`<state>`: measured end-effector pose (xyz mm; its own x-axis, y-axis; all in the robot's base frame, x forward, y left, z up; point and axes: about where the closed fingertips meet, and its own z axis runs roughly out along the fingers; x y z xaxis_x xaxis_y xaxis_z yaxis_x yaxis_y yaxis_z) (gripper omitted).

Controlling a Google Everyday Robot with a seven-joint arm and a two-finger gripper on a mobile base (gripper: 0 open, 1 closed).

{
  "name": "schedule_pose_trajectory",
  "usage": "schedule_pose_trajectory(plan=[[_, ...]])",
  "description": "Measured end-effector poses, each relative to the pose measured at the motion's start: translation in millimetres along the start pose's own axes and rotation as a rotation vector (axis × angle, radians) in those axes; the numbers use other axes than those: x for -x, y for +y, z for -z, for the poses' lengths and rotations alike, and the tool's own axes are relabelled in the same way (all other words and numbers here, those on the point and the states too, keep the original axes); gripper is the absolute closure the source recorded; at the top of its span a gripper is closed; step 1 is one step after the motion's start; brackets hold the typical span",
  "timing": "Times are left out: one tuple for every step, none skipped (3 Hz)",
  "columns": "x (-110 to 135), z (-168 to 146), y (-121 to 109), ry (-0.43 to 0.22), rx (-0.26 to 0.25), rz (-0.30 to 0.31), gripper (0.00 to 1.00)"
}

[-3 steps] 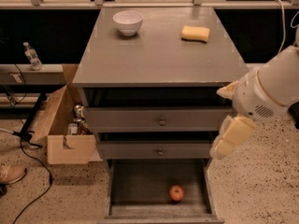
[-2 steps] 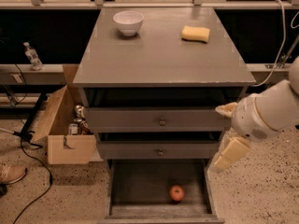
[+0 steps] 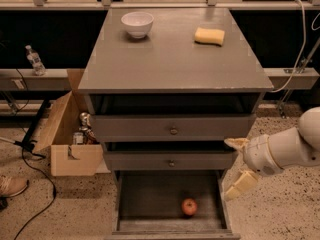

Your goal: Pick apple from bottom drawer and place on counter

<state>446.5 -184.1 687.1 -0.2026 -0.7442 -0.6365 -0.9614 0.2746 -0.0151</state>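
Note:
The apple [image 3: 189, 207], small and red, lies in the open bottom drawer [image 3: 150, 204], right of its middle and toward the front. The counter [image 3: 170, 59] is the flat grey-brown top of the cabinet above. My gripper [image 3: 235, 166] is at the right side of the cabinet, level with the middle drawer and above the bottom drawer's right edge, up and to the right of the apple. Its two cream fingers [image 3: 240, 185] are spread apart and hold nothing.
A white bowl [image 3: 137, 24] and a yellow sponge [image 3: 209, 36] sit at the back of the counter. An open cardboard box [image 3: 70, 134] with items stands on the floor at the left, with a black cable [image 3: 35, 184] and a shoe [image 3: 10, 186].
My arm and gripper have moved down, from beside the top drawers toward the bottom drawer's right edge. The apple has not moved.

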Motion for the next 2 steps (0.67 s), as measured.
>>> schedule_pose_trajectory(plan=[[-27.7, -37.9, -6.7, -0.057, 0.047, -0.028, 0.00], [-27.7, -37.9, -6.7, -0.057, 0.047, -0.028, 0.00]])
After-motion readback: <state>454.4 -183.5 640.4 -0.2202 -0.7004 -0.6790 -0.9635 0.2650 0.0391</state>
